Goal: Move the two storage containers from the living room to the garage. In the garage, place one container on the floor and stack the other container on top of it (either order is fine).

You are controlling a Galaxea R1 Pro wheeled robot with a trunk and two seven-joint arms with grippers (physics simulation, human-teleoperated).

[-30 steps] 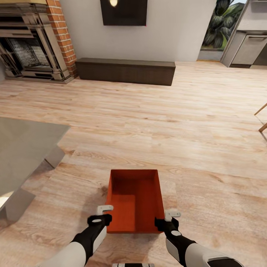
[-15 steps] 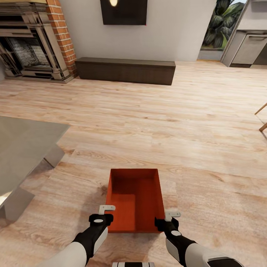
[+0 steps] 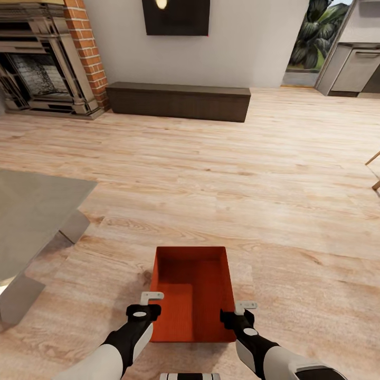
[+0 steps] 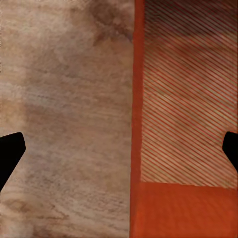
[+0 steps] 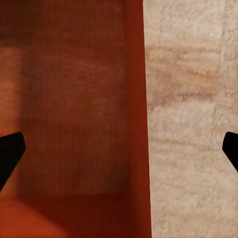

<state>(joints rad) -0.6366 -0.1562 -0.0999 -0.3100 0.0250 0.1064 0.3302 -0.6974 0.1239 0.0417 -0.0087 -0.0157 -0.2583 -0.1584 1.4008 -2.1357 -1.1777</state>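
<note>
Living room, light wood plank flooring running clear ahead. Far off: a brick fireplace at the left, a dark low cabinet along the pale wall, a wall TV above it. Farther right, a doorway with green plants and grey cabinets. At the near left, a grey table on slanted legs, close beside the left arm but apart from it. At the right edge, thin wooden legs of some furniture. Directly in front, one storage container, red-orange, open-topped, nothing inside but its own bare bottom. Resting on the planks, not lifted off them. Left gripper at the container's left wall, right gripper at its right wall, both near the corners closest to the robot. In the left wrist view, the red wall standing between two widely parted black fingertips, with no contact visible; likewise in the right wrist view, the wall between fingertips spread far apart. Both straddling the walls, open, gripping nothing.
</note>
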